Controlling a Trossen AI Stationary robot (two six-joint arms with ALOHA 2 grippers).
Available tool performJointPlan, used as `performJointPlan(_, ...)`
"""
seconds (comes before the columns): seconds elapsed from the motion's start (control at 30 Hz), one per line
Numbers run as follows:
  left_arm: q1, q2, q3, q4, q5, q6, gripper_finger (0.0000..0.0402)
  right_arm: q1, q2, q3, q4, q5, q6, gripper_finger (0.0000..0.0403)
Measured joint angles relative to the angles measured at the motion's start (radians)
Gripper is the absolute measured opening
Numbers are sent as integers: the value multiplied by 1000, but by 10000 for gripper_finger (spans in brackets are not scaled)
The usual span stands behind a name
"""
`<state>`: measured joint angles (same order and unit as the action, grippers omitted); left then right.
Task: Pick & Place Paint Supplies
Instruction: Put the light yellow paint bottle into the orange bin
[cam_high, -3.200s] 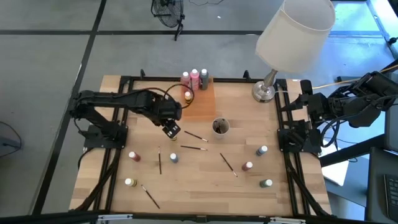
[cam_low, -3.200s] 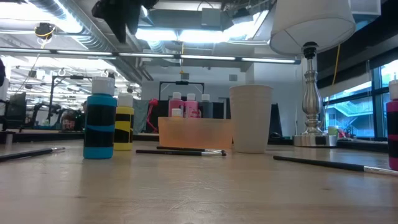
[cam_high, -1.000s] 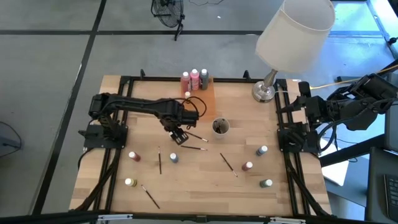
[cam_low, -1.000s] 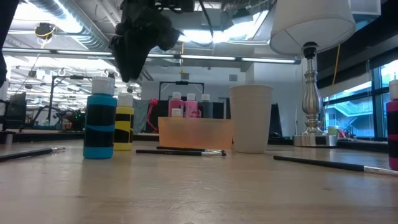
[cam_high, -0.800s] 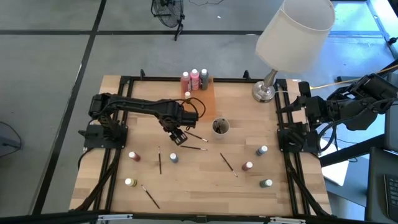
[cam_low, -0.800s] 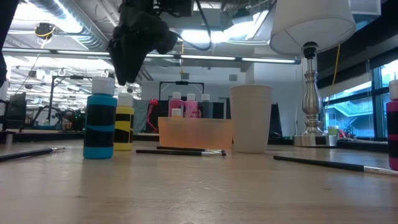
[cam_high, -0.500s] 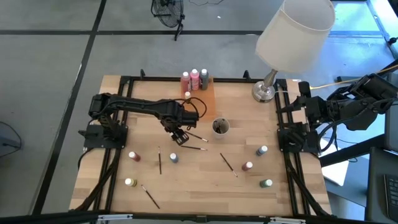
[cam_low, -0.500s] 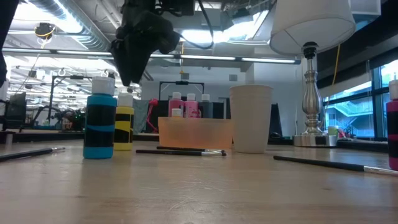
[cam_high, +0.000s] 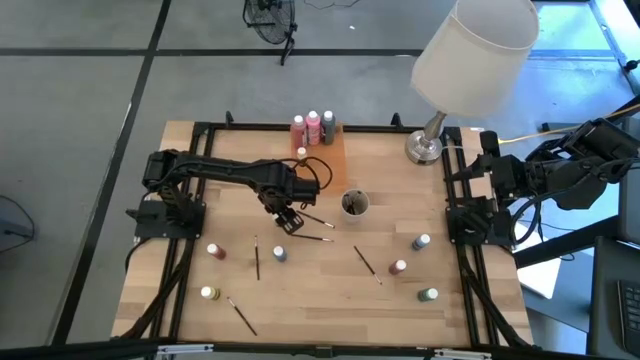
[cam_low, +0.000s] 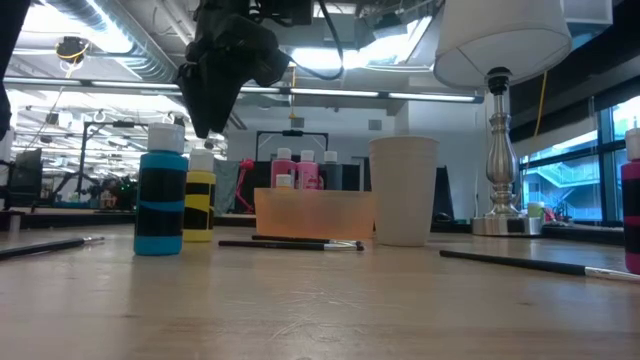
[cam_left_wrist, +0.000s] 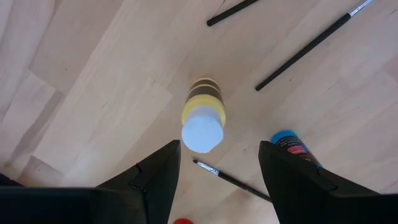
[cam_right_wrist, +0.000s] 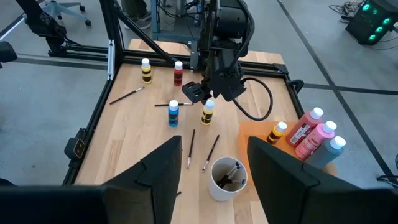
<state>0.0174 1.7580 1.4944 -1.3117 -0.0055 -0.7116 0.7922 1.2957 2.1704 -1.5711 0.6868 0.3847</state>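
Desk: pale wood planks (cam_high: 330, 300) inside dark rails; silver lamp (cam_high: 470, 50) at the far right corner; grey floor around, a workshop with ceiling lights behind.
Yellow bottle: (cam_left_wrist: 203, 121) upright near mid-desk, white cap up; blue bottle (cam_high: 280, 254) just nearer, two brushes (cam_high: 313, 219) lying just to its right.
Left end effector: (cam_high: 287, 217) hanging straight above that yellow bottle, fingers spread wide to either side of the cap, nothing held.
Change: came down and turned a little over about the same spot, then motionless for the last second; probably lined up for a descent and grasp.
Right end effector: (cam_right_wrist: 214, 152) parked off the right edge, fingers apart, empty.
Tray: far centre, already carrying pink bottles (cam_high: 312, 124).
Cup: (cam_high: 354, 204) just right of the brushes.
Loose: red bottle (cam_high: 215, 251) to the left, three bottles at near right.
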Motion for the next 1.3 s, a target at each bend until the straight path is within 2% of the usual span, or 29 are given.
performJointPlan(1.03, 11, 32, -1, 3, -29, 60, 214, 0, 0, 0, 0, 38, -23, 187)
performJointPlan(1.3, 12, 32, -23, 7, 18, 57, 214, 0, 0, 0, 0, 38, -22, 187)
